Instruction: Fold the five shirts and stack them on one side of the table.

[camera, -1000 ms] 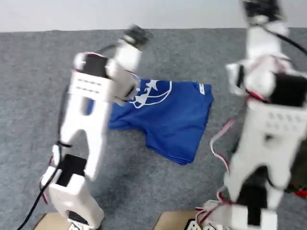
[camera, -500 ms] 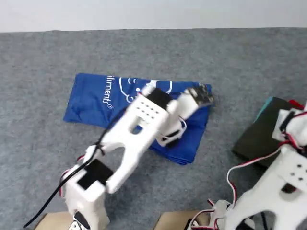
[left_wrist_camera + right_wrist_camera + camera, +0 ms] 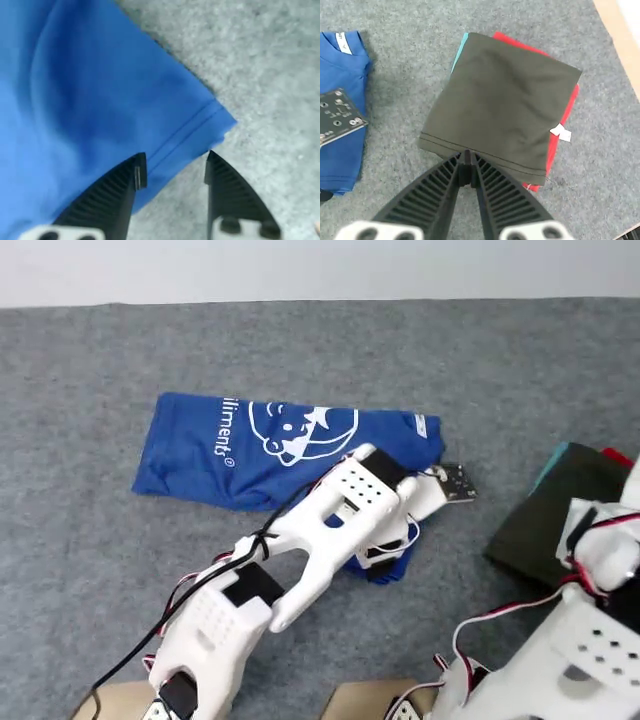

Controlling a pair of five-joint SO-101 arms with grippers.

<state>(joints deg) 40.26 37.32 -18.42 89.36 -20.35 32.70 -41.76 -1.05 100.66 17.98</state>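
Observation:
A blue shirt (image 3: 270, 445) with a white print lies folded into a long band on the grey table. My left arm (image 3: 340, 515) stretches over its lower right corner. There my left gripper (image 3: 172, 167) is open, one finger over the blue shirt's hem (image 3: 190, 130) and the other over bare carpet. A stack of folded shirts (image 3: 545, 510) sits at the right, a dark olive shirt (image 3: 500, 100) on top of a red one (image 3: 570, 120) and a teal one. My right gripper (image 3: 468, 162) is shut, its tips at the olive shirt's near edge.
The grey carpet (image 3: 420, 350) covers most of the table. My right arm (image 3: 590, 640) stands at the lower right, close to the stack. A wooden table edge (image 3: 615, 20) runs beyond the stack. The left arm's circuit board (image 3: 337, 117) overhangs the blue shirt's collar end.
My left arm has swung from the blue shirt's middle across to its lower right corner. My right arm has pulled back to the lower right, uncovering the stack.

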